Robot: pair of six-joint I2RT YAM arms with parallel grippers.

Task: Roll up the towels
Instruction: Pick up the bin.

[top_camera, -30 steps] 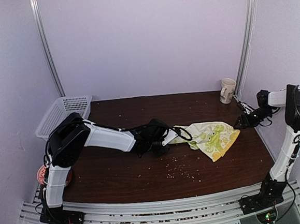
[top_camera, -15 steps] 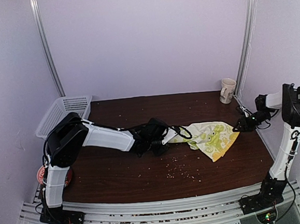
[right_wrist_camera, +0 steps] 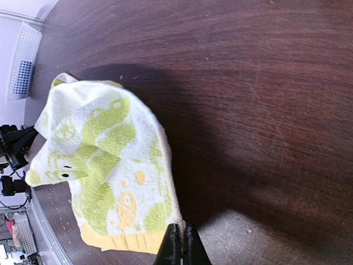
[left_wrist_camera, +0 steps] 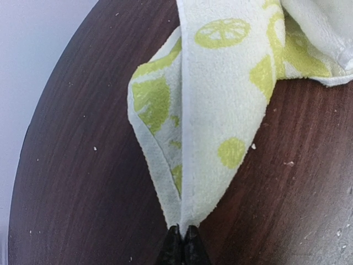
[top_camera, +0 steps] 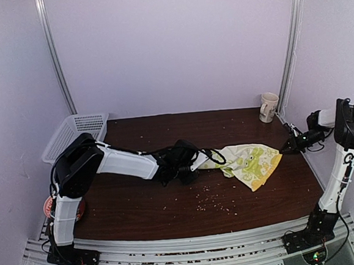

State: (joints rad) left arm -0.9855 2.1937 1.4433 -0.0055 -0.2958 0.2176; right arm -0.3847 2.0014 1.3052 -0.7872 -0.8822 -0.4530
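One yellow-green towel (top_camera: 248, 162) with a pale pattern lies crumpled on the dark wooden table (top_camera: 139, 203), right of centre. My left gripper (top_camera: 199, 162) is shut on its left corner, and the cloth fans out from the black tips (left_wrist_camera: 182, 236) in the left wrist view, where the towel (left_wrist_camera: 220, 110) is folded over itself. My right gripper (top_camera: 285, 151) is shut on the right corner by the yellow hem. The right wrist view shows the tips (right_wrist_camera: 182, 234) pinching the towel (right_wrist_camera: 110, 165) at its edge.
A white plastic basket (top_camera: 73, 133) stands at the table's back left corner. A pale mug (top_camera: 268, 107) stands at the back right. Crumbs (top_camera: 210, 203) are scattered in front of the towel. A red round thing (top_camera: 48, 207) sits by the left arm's base.
My right gripper has gone from open to shut on the towel's right corner, and its arm has shifted slightly right. The left gripper has kept still, holding the left corner.
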